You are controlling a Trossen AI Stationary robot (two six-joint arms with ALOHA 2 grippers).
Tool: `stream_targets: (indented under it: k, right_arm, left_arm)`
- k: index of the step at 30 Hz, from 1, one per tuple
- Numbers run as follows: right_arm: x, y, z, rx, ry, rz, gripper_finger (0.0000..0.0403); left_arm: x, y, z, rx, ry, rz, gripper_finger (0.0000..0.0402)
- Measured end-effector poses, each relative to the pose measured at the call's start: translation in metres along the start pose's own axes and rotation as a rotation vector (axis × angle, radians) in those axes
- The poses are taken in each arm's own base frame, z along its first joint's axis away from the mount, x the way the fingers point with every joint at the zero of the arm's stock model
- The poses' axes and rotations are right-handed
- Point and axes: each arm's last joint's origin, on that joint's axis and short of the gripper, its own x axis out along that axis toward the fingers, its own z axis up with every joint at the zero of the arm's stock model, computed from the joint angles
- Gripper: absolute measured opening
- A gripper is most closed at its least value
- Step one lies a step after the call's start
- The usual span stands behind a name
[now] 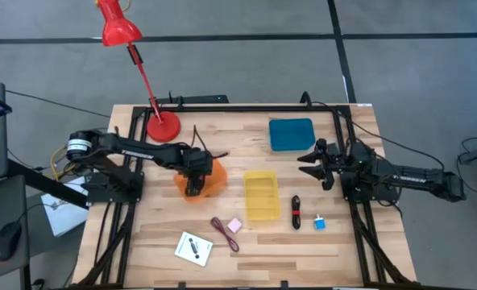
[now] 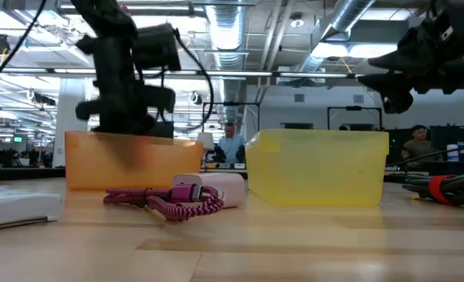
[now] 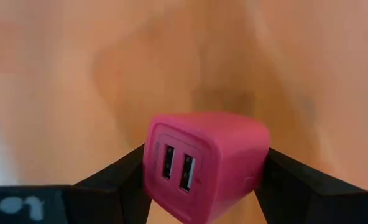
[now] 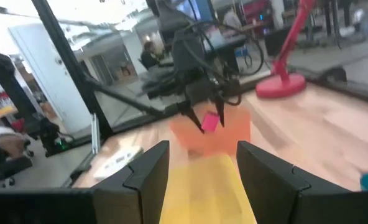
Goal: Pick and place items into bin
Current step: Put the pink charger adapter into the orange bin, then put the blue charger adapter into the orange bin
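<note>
The left hand [image 1: 193, 179] hangs over the orange bin [image 1: 214, 179], its fingers [image 3: 119, 180] on either side of the pink cube [image 3: 202, 165] (a charger block with two ports showing), which sits between them above the bin's floor. The right hand [image 1: 309, 161] waits with fingers apart, raised over the surface [image 1: 246, 250] beside the blue lid [image 1: 291, 134]. Outward lie the yellow bin [image 1: 261, 194], maroon cord [image 1: 223, 234], pale pink block [image 1: 234, 225], black cable with a red tie, blue-and-white cube [image 1: 320, 222] and white card [image 1: 194, 248].
</note>
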Motion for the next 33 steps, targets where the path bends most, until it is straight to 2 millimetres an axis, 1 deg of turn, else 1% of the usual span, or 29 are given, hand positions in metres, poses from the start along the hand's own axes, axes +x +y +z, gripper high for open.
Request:
stream_targets:
  k: [7, 13, 17, 21, 24, 29, 33]
  right_arm:
    - [0.001, -0.001, -0.002, 0.006, 0.017, -0.009, 0.0182]
    - [0.001, -0.001, -0.001, 0.005, 0.015, -0.008, 0.0182]
    - [0.001, -0.001, -0.001, 0.007, 0.013, -0.008, 0.0182]
    - [0.001, -0.001, -0.001, 0.007, 0.012, -0.008, 0.0182]
    - [0.001, -0.001, -0.001, 0.016, 0.011, -0.008, 0.0182]
    - [0.001, -0.001, -0.001, 0.070, 0.011, -0.008, 0.0182]
    - [0.001, -0.001, -0.001, 0.074, 0.011, -0.008, 0.0182]
  left_arm:
    - [0.015, 0.000, 0.000, 0.001, 0.060, -0.026, 0.0230]
    - [0.016, 0.001, 0.000, 0.025, 0.067, 0.012, 0.0231]
    - [0.011, 0.002, 0.003, 0.082, 0.092, 0.041, 0.0231]
    - [0.001, 0.002, 0.015, 0.139, 0.073, 0.089, 0.0231]
    - [-0.005, 0.001, 0.023, 0.146, 0.040, 0.094, 0.0231]
    - [-0.005, 0.002, 0.020, 0.152, 0.077, 0.134, 0.0240]
    - [-0.007, 0.003, 0.021, 0.211, 0.101, 0.201, 0.0254]
